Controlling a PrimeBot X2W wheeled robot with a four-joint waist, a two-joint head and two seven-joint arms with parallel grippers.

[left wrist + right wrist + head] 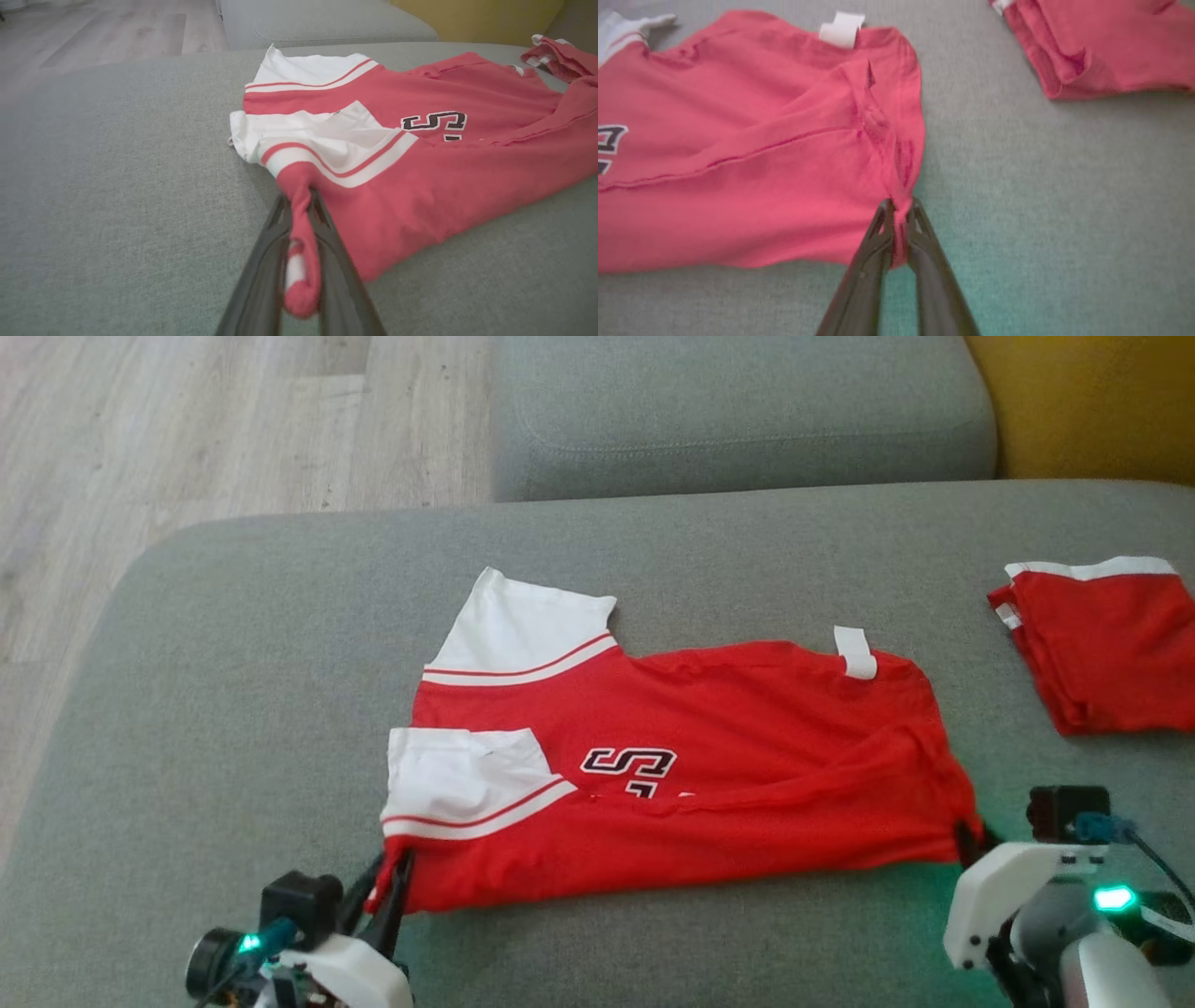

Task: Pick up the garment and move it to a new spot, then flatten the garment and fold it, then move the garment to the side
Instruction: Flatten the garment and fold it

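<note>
Creased red jersey point(747, 747), folded lengthwise, lies on woven grey cushion point(233, 709).

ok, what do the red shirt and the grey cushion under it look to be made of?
Red shirt: looks like a soft matte knit, probably cotton jersey; it lies limp with soft creases. Grey cushion: matte woven upholstery, judging by the fine flecked texture; fibre can't be told.

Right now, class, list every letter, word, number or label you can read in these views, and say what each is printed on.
"S": black letter outlined in white, on the front of the red jersey.
Below it, tops of further characters, cut off by a fold: unreadable.
On the white tab at the jersey's far edge: nothing legible.
On the folded red garment: no text visible.
</note>
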